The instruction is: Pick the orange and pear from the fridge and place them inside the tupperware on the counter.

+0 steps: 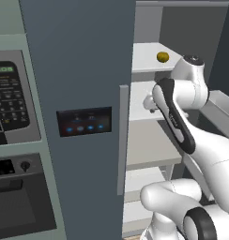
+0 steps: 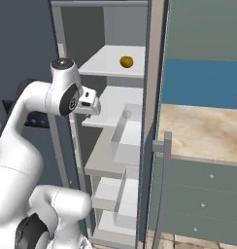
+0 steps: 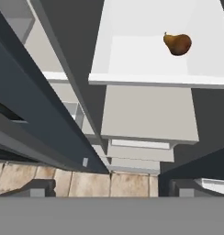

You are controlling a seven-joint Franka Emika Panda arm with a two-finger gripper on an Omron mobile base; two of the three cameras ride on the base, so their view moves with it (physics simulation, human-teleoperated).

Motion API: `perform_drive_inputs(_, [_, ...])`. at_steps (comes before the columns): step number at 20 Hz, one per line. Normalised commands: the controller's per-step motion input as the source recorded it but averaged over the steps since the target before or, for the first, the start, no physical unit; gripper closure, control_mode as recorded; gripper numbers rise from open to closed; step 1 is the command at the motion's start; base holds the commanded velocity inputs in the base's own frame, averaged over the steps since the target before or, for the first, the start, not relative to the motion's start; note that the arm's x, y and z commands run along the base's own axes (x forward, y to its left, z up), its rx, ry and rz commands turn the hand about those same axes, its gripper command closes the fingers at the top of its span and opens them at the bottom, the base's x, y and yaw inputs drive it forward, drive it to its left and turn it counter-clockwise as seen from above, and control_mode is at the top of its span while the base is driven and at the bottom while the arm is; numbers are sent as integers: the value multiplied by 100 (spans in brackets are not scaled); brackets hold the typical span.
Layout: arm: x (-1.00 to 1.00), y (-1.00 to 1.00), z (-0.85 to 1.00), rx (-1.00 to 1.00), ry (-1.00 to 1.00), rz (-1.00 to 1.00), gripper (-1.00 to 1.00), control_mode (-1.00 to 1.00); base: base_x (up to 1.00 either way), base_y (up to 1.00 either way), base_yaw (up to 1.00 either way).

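The fridge (image 1: 83,70) stands with one door open, and white shelves show inside. The orange (image 1: 162,56) (image 2: 126,62), a small golden ball, sits on the top shelf. One shelf lower lies the brown pear (image 3: 178,43) with its narrow end up-left in the hand view. My gripper (image 2: 90,104) (image 3: 111,189) hovers in the fridge opening in front of that second shelf, above and short of the pear. Its jaws are open and hold nothing. The beige counter (image 2: 208,131) lies right of the fridge. The tupperware is out of view.
The open door's edge (image 2: 153,97) with clear door bins (image 2: 125,138) stands between the shelves and the counter. A grey handle (image 2: 165,185) juts out low. Grey-green drawers (image 2: 203,194) sit under the counter. A black oven panel (image 1: 11,93) is left of the fridge.
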Motion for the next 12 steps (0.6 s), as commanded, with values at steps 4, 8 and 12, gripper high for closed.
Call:
perform_drive_inputs(4, [0, -22, -3, 0, -3, 0, -100, -100, 0, 0, 0])
perform_drive_inputs(8, [0, -11, 35, 0, -11, -2, -100, -100, 0, 0, 0])
perform_drive_inputs(12, [0, -7, 47, 0, -10, -2, -100, -100, 0, 0, 0])
